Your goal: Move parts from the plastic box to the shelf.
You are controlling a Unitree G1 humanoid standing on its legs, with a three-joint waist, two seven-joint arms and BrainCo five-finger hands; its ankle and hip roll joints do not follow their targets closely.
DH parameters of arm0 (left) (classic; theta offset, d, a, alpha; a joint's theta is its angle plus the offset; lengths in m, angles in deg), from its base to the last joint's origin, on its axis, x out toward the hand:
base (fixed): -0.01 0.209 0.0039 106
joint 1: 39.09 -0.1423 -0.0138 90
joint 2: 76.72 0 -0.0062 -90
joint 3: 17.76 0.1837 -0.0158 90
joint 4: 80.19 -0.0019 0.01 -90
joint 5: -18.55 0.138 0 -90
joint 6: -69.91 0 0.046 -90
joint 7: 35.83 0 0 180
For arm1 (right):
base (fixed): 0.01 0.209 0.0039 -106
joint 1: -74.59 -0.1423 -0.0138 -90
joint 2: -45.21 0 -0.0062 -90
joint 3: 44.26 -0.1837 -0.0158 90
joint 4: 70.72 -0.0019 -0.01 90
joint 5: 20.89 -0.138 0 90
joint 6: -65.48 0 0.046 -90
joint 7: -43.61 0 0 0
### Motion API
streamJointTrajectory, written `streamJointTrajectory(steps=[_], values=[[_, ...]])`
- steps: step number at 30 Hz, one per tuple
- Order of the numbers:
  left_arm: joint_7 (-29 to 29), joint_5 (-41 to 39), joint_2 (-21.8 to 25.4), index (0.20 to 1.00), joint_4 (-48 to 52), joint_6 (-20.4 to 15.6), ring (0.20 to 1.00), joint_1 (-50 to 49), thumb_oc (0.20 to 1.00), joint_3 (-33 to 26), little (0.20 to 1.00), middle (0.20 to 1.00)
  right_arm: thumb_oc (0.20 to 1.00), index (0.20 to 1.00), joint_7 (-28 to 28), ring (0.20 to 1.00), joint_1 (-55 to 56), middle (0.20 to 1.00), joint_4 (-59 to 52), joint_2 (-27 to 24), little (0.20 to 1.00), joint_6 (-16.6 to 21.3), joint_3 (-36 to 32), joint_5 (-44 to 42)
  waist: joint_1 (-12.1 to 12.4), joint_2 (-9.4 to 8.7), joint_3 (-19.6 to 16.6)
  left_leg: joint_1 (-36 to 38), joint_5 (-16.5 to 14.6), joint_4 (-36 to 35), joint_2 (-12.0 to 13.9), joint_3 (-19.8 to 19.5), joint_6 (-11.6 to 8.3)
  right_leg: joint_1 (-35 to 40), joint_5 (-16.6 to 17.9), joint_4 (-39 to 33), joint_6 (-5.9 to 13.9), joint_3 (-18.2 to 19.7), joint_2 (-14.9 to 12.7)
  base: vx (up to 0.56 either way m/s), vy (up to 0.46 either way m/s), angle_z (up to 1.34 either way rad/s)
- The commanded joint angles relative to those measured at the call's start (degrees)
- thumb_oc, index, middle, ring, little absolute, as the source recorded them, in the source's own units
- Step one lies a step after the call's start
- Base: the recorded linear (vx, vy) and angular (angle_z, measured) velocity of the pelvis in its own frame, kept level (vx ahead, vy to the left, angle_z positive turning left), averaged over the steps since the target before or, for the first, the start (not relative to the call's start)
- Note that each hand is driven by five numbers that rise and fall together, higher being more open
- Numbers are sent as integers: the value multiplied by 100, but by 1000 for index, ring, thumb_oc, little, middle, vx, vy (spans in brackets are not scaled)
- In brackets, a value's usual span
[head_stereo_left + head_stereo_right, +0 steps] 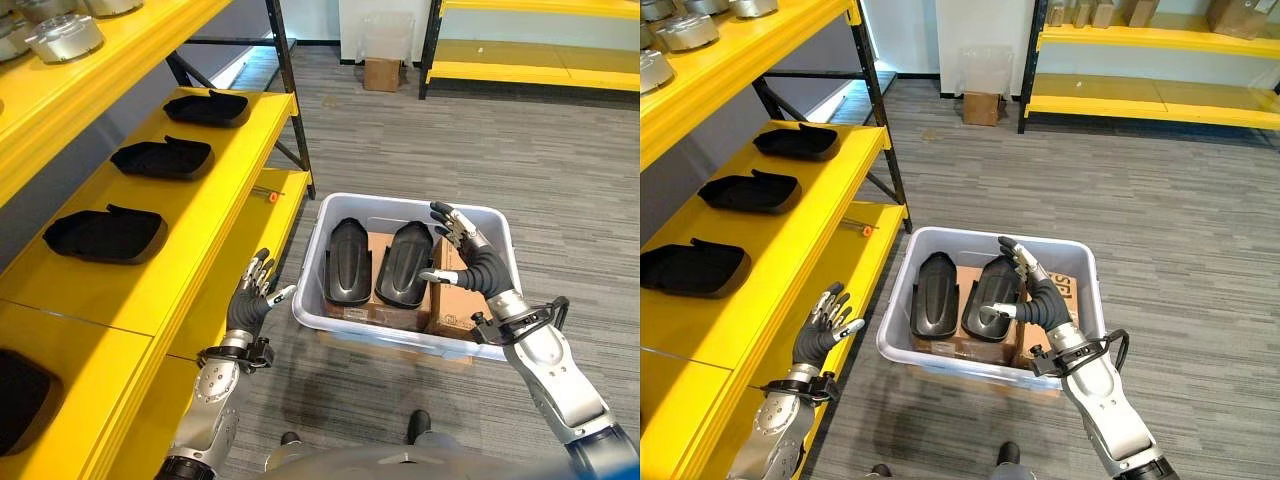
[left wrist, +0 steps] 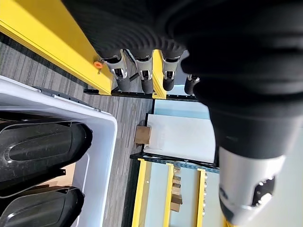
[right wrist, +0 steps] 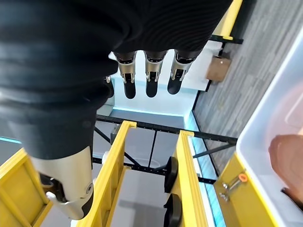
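Four black parts (image 1: pixel 105 235) already lie on the yellow shelf (image 1: pixel 215 190) at upper left. Two parts (image 1: pixel 348 262) remain in the plastic box (image 1: pixel 490 222) at centre. My right hand (image 1: pixel 462 252) hovers there, fingers spread, empty; my left hand (image 1: pixel 252 296) waits beside the box, fingers relaxed.

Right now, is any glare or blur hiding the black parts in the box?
Left eye view: both black parts in the plastic box read clearly, with soft highlights only. Left wrist view: the parts carry a mild sheen, and the left hand looms dark across the top. Right wrist view: the frame edge cuts them off.
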Motion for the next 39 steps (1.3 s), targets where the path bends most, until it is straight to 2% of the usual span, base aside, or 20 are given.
streamJointTrajectory(steps=[1, 2, 3, 5, 6, 7, 8, 9, 10, 11, 12, 14, 18, 24, 27, 31, 39], values=[[-71, -81, 249, 1000, 247, -290, 1000, 270, 1000, -127, 1000, 1000, 1000, 1000, -72, 1000, -343, 1000, -514, 28, 1000, 403, -92, -237, 196, -379, 492, -445, 45, 1710, -289, -930, -360, 76, -135, 95, -136, 180, 57, -24, -53, -23], [-74, -99, 244, 1000, 248, -279, 1000, 315, 1000, -112, 1000, 1000, 1000, 1000, -100, 1000, -381, 1000, -503, 25, 1000, 398, -83, -226, 195, -391, 540, -559, 52, 1489, -289, -1023, -318, 44, -144, 109, -117, 191, 39, 3, 13, -39], [-67, -94, 246, 1000, 279, -261, 1000, 335, 1000, -101, 1000, 1000, 1000, 1000, -119, 1000, -430, 1000, -488, 2, 1000, 403, -85, -213, 172, -384, 558, -566, 18, 1006, -170, -1051, -261, -10, -167, 123, -57, 219, 21, 33, 94, -40], [-135, -127, 238, 1000, 337, -317, 1000, 435, 1000, -57, 1000, 1000, 1000, 1000, -213, 1000, -558, 1000, -377, -16, 1000, 418, -50, -192, 162, -360, 610, -597, 316, 25, 177, -1066, -291, -167, -208, 283, 51, 309, -85, 52, 138, -13], [-137, -126, 234, 1000, 332, -320, 1000, 439, 1000, -56, 1000, 1000, 1000, 1000, -217, 1000, -566, 1000, -368, -18, 1000, 422, -45, -191, 177, -369, 618, -523, 359, -74, 166, -1030, -301, -176, -244, 328, 53, 331, -96, 49, 157, 4], [-185, -63, 246, 1000, 334, -320, 1000, 531, 1000, -21, 1000, 1000, 1000, 1000, -266, 1000, -632, 1000, -288, -22, 1000, 421, -21, -200, 184, -311, 650, -618, 652, -522, 335, -1141, -334, -275, -306, 481, 105, 372, -174, 109, 219, -5], [-175, -126, 238, 1000, 331, -349, 1000, 579, 1000, -25, 1000, 1000, 1000, 1000, -287, 1000, -576, 1000, -301, -18, 1000, 415, -78, -227, 140, -248, 702, -509, 601, -674, 371, -1144, -340, -429, -402, 828, 164, 486, -318, 95, 225, -12], [-174, -128, 238, 1000, 330, -349, 1000, 582, 1000, -25, 1000, 1000, 1000, 1000, -287, 1000, -576, 1000, -303, -19, 1000, 413, -81, -228, 148, -247, 692, -524, 611, -676, 371, -1137, -336, -452, -392, 830, 162, 495, -318, 109, 199, -25], [-173, -119, 263, 1000, 307, -339, 1000, 606, 1000, -2, 1000, 1000, 1000, 1000, -269, 1000, -590, 1000, -280, -3, 1000, 406, -69, -218, 172, -226, 708, -551, 487, -486, 281, -1206, -333, -527, -386, 987, 191, 569, -358, 66, 145, -33], [-152, -138, 305, 1000, 328, -353, 1000, 677, 1000, 29, 1000, 1000, 1000, 1000, -274, 1000, -597, 1000, -298, 16, 1000, 415, -69, -199, 140, -180, 736, -572, 541, -475, 279, -1089, -386, -581, -367, 1059, 185, 577, -407, 125, 239, -50], [-114, -223, 299, 1000, 382, -357, 1000, 680, 1000, 32, 1000, 1000, 1000, 1000, -299, 1000, -567, 1000, -312, 53, 1000, 408, -116, -225, 106, -169, 760, -572, 403, -383, 238, -936, -363, -588, -364, 1095, 221, 579, -501, 125, 360, -21], [-115, -348, 408, 1000, 382, -419, 1000, 815, 1000, 125, 1000, 1000, 1000, 1000, -461, 1000, -726, 1000, -280, 193, 1000, 399, -124, -158, 83, -224, 1009, -722, -228, 233, -107, -774, -210, -725, -166, 1046, 397, 961, -769, 86, 449, -14], [-252, -281, 565, 1000, 437, -527, 1000, 1075, 1000, 177, 1000, 1000, 1000, 1000, -682, 1000, -1003, 1000, -181, 156, 1000, 392, -143, 129, 39, -282, 1211, -968, -378, 411, -261, -546, -165, -925, 164, 696, 506, 1103, -910, 13, 223, -67], [-532, -201, 515, 1000, 460, -592, 1000, 1449, 1000, 280, 1000, 1000, 1000, 1000, -1158, 1000, -1461, 1000, 38, 250, 1000, 360, -228, 456, 24, -322, 1319, -1193, -312, 208, -404, -318, -154, -1180, 581, 253, 640, 1134, -999, 17, 69, -11], [-669, -188, 430, 1000, 484, -618, 1000, 1670, 1000, 393, 1000, 1000, 1000, 1000, -1646, 1000, -1821, 1000, 262, 391, 1000, 366, -354, 721, 27, -246, 1417, -1465, -229, 128, -460, -255, -157, -1475, 783, 97, 694, 1162, -1035, -19, 8, -11], [-827, -200, 329, 1000, 426, -605, 1000, 2012, 1000, 730, 1000, 1000, 1000, 1000, -2142, 1000, -2406, 1000, 527, 627, 1000, 377, -219, 846, 58, -141, 1631, -1745, -178, 174, -427, -239, -167, -1820, 885, 162, 730, 1204, -1036, -47, -18, -10], [-906, -218, 248, 1000, 371, -606, 1000, 2262, 1000, 993, 1000, 1000, 1000, 1000, -2334, 1000, -2924, 1000, 1023, 933, 1000, 397, 111, 625, 122, -64, 1814, -1976, -134, 229, -372, -251, -183, -2121, 894, 298, 714, 1227, -1029, -15, -10, -1]])
